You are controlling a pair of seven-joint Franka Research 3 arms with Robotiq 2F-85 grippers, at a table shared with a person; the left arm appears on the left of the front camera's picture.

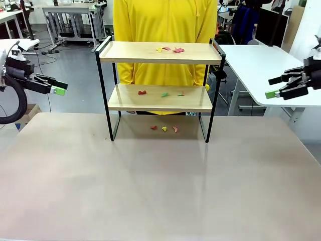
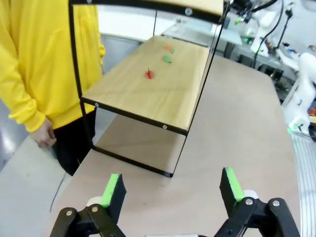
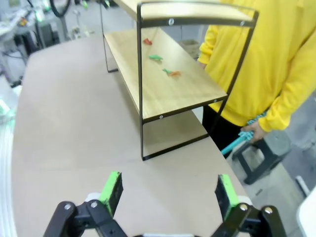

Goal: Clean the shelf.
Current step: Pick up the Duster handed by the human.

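Observation:
The shelf (image 1: 159,52) stands at the table's far middle, two light wooden boards in a thin black frame. Small coloured scraps (image 1: 169,49) lie on its top board, more scraps (image 1: 162,93) on the lower board (image 2: 148,89), and a few scraps (image 1: 164,128) on the table beneath it. My left gripper (image 1: 59,89) hovers open at the far left, well away from the shelf, its fingers (image 2: 112,190) spread wide. My right gripper (image 1: 272,93) hovers open at the far right, its fingers (image 3: 112,190) also wide, facing the shelf's end (image 3: 170,79).
A person in a yellow top (image 1: 165,20) stands right behind the shelf, one hand (image 3: 254,129) holding a teal tool. A second white table (image 1: 261,65) sits at the back right. The beige table (image 1: 160,186) stretches wide in front.

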